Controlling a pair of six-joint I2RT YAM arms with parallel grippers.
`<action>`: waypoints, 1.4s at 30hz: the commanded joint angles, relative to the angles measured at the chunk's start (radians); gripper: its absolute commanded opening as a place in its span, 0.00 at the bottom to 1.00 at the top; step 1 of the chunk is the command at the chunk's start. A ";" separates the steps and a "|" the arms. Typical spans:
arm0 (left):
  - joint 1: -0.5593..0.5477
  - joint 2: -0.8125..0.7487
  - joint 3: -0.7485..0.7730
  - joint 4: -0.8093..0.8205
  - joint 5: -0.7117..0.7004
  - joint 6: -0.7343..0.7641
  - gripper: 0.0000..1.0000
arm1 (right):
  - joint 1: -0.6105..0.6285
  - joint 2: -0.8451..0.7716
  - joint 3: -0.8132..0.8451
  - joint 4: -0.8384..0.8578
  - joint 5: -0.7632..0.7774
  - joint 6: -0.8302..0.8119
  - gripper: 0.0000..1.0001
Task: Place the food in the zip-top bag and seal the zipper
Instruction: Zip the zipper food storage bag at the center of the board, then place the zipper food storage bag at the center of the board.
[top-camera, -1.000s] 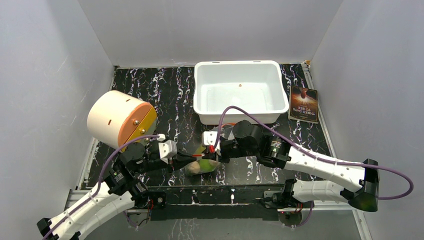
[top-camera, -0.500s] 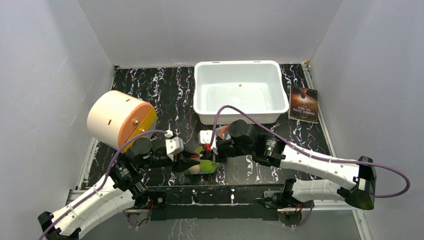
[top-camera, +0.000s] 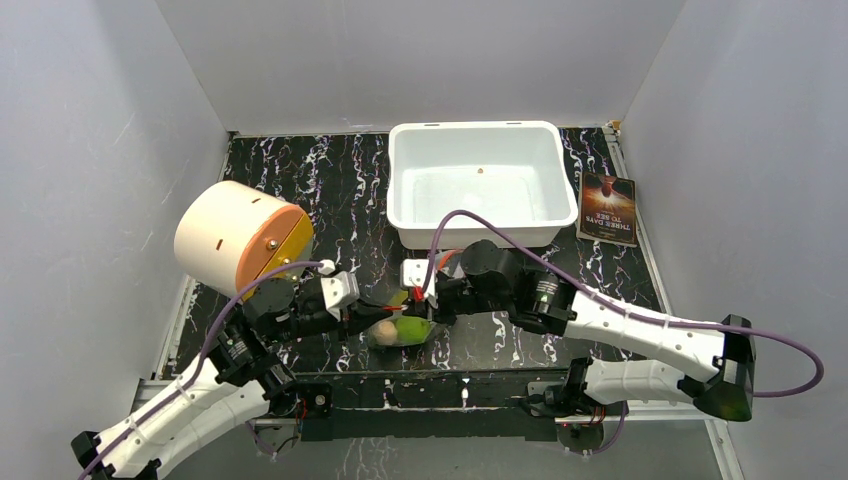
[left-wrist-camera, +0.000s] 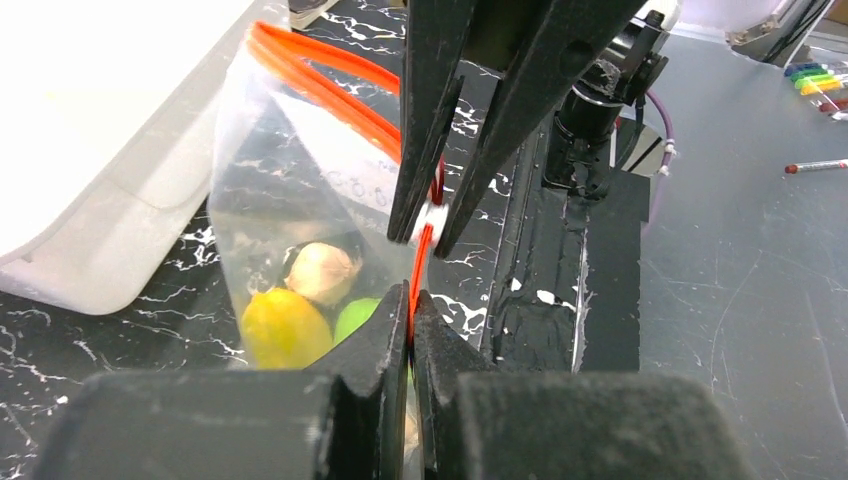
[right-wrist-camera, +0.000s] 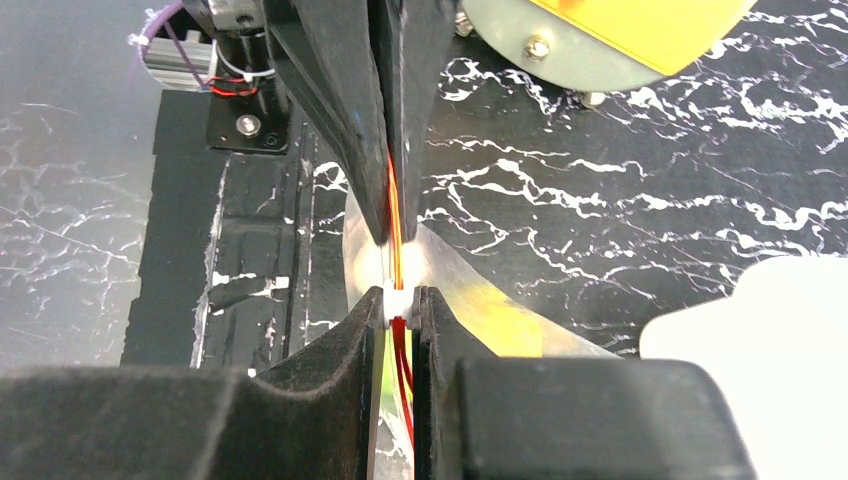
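Bag (top-camera: 398, 331) on table (top-camera: 350, 190) between both arms, food (left-wrist-camera: 290, 320) inside | left gripper (left-wrist-camera: 411, 312) pinches zipper (right-wrist-camera: 394, 230) | right gripper (right-wrist-camera: 398, 300) pinches zipper just beside left gripper

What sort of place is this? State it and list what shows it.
Probably a robot test cell: left arm and right arm bolted to a marbled black table, plain grey panels around it, toy food in a zip-top bag.
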 joint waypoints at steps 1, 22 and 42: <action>0.000 -0.041 0.082 -0.050 -0.076 0.018 0.00 | -0.006 -0.080 0.037 -0.103 0.107 -0.013 0.00; 0.001 -0.109 0.218 -0.329 -0.603 0.099 0.00 | -0.007 -0.358 0.101 -0.490 0.446 0.119 0.00; 0.000 -0.076 0.366 -0.509 -0.430 0.028 0.00 | -0.007 -0.379 0.129 -0.494 0.108 0.330 0.00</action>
